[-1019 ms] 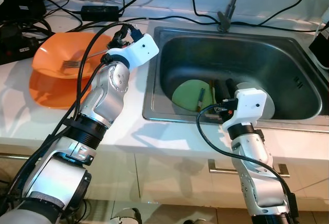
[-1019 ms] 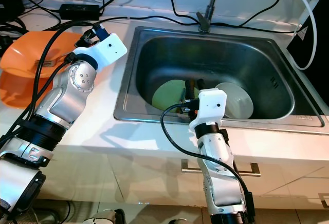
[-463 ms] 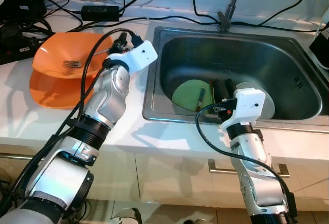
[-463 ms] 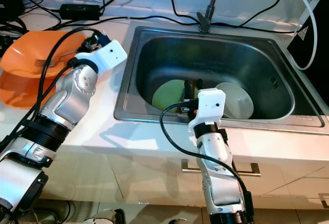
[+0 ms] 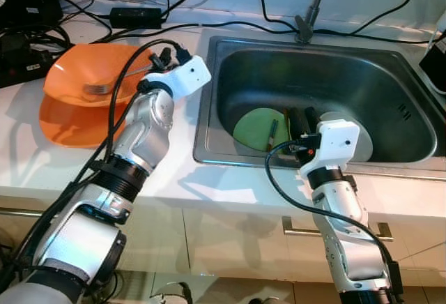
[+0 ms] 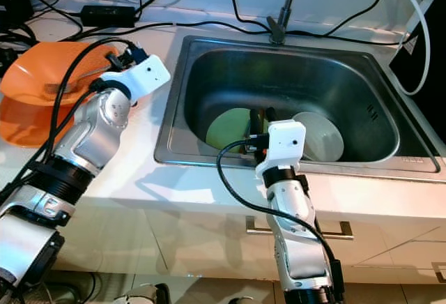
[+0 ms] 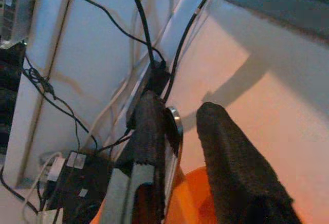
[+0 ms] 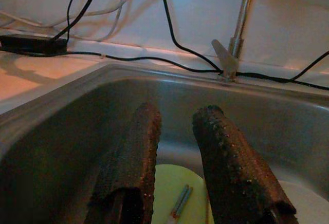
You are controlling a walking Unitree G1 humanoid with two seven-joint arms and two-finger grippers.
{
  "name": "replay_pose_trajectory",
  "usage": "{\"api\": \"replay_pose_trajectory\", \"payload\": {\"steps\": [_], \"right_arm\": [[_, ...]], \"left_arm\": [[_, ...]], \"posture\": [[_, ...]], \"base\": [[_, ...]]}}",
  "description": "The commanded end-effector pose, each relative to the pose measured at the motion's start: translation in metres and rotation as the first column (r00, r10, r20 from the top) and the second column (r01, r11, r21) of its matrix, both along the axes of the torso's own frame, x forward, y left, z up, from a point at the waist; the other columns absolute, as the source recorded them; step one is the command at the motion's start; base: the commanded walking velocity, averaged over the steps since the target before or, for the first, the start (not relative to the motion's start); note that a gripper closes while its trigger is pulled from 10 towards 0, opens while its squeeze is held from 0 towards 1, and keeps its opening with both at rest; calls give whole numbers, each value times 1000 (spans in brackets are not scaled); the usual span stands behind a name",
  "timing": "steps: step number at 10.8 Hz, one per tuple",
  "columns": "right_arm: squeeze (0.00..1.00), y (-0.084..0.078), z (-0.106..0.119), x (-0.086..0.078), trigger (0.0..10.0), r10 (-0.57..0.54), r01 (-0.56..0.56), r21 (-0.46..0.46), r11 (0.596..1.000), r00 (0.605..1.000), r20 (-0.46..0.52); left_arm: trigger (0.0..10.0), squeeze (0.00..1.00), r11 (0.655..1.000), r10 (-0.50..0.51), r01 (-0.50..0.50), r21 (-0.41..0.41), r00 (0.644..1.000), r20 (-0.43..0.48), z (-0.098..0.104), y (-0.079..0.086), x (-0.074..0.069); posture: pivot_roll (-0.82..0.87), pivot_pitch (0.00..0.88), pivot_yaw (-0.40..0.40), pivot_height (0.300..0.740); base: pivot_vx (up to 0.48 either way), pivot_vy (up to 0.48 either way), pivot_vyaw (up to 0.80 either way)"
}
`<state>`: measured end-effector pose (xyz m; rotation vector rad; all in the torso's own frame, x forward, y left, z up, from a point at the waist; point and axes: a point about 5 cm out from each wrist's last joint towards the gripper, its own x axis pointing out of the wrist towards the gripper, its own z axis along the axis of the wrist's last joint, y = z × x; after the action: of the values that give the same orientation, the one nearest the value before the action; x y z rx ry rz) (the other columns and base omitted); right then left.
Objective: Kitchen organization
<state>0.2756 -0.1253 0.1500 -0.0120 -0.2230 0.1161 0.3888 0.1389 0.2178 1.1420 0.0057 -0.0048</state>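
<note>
1. Left pincer [image 7: 177, 131] is over the table [image 5: 178, 171] beside the orange bowl [image 5: 77, 74], open around a fork [image 5: 104, 88] lying in that bowl
2. Right pincer [image 8: 177, 131], narrowly parted and holding nothing, hangs in the sink [image 5: 390, 102] above a green plate [image 5: 254, 126]

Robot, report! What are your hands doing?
Left gripper open around fork over orange bowl. Right gripper open above green plate. Nothing blocking.
</note>
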Motion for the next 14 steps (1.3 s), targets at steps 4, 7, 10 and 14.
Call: {"api": "replay_pose_trajectory", "payload": {"steps": [4, 7, 10, 14], "right_arm": [[0, -3, -1, 1, 10000, -11, 11, -3, 1000, 1000, -8], [0, -3, -2, 1, 10000, -11, 11, 0, 1000, 1000, -12], [0, -3, -3, 1, 10000, -14, 14, 0, 1000, 1000, -17], [0, -3, -3, 3, 10000, -11, 11, -13, 1000, 1000, -17]], "left_arm": [[0, 0, 998, 8, -14, 66, 997, 83, 20, -1, 2], [0, 0, 996, -7, -5, 86, 989, 146, 33, -5, 0], [0, 0, 980, -190, 152, 127, 897, 398, 76, -35, -14], [10000, 0, 752, -464, 609, -253, 761, 453, 74, -85, -44]], "posture": [[59, 71, -47, 740], [62, 73, -50, 740], [64, 74, -49, 740], [64, 73, -49, 740]], "base": [[0, 0, 0], [0, 0, 0], [0, 0, 0], [0, 0, 0]]}}
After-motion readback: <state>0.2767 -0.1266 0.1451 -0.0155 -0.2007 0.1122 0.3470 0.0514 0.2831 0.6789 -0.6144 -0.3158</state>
